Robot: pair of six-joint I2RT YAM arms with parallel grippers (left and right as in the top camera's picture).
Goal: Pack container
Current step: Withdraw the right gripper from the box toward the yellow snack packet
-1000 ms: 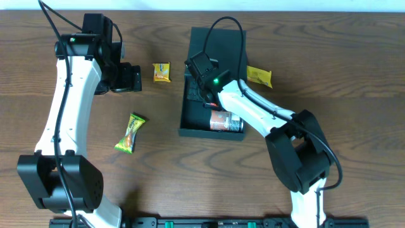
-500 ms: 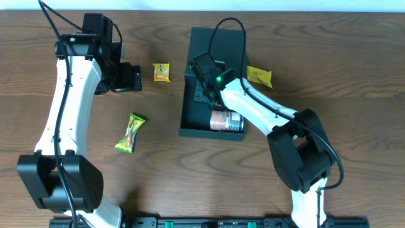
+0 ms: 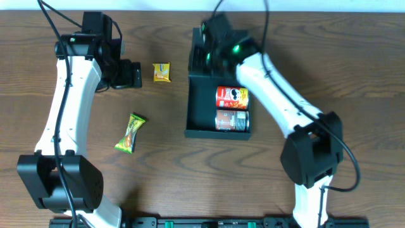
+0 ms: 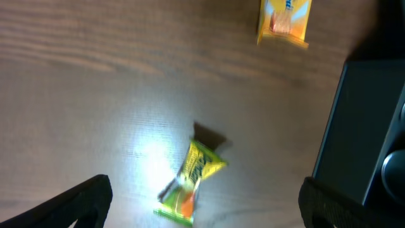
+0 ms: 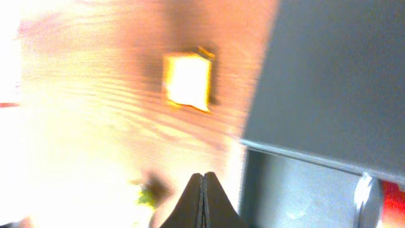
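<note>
We count two snack cans already inside the container [image 3: 202, 104]: a red Pringles can [image 3: 232, 97] and a darker can [image 3: 231, 119] touching it on the near side. Both lie on their sides against the right-hand wall. The container sits near the middle of the worktop [image 3: 367, 63], with its hinged lid [image 5: 329, 76] folded back on the far side, so the box is open for loading. The left part of its floor is bare.

Three things are not yet packed. A small yellow packet [image 3: 162, 72] and a green-and-yellow packet [image 3: 130, 132] both lie on the wood to the left of the container, apart from each other, and another yellow packet lies to the right of the container.

The left gripper [image 3: 131, 75] hangs just beside the yellow packet, its jaws spread wide and holding nothing. The right gripper [image 5: 204, 190] is over the lid end of the container, its jaws pressed together and also empty.

We judge the job to be about half done. The cans are in, but the three packets must be carried across and dropped in. After that, the lid would presumably need folding over, though we cannot tell whether anything else is meant to go in.
</note>
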